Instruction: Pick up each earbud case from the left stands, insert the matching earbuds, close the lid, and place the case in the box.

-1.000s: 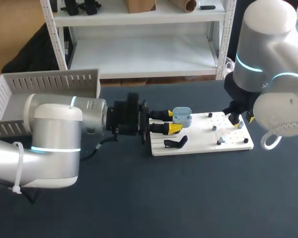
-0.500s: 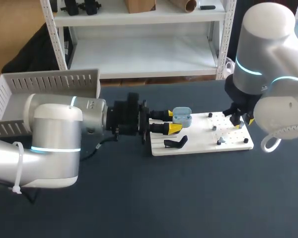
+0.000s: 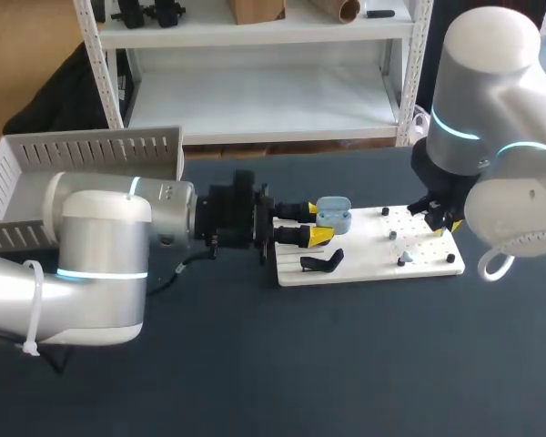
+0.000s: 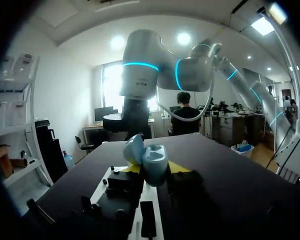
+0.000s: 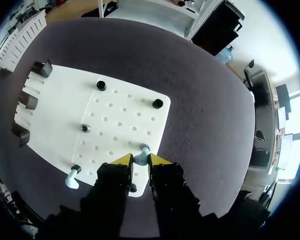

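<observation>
You are in the earbud-insertion step for the light-blue earbud case (image 3: 334, 216). In the head view it sits just right of the frame's centre, above the left end of the white peg board (image 3: 364, 266). Your left gripper (image 3: 314, 224) is clamped on it from two sides. The left wrist view shows the case (image 4: 155, 161) between the yellow tips with its lid tipped open and both wells facing up and empty. So the case is off its stand and ready to be loaded.

At the right edge of the board in the head view, your right gripper (image 3: 441, 221) points down at the pegs. From its own wrist view, the right gripper (image 5: 140, 160) has its two tips pressed against either side of a pale blue earbud (image 5: 140, 158), which looks to be seated on its peg at the board's near edge. A second earbud (image 5: 72, 176) stands on another peg beside that gripper, well apart from the first. Three dark stands (image 5: 30, 100) line the far end of the board.

I judge the next move to be a straight lift, so the bud clears its peg without twisting in the grip. You would then carry it across the board to the open case and turn it so the stem drops into the matching well. The wells are small, so alignment is the main risk. The slotted box (image 3: 91, 150) waits at the upper left of the head view.
</observation>
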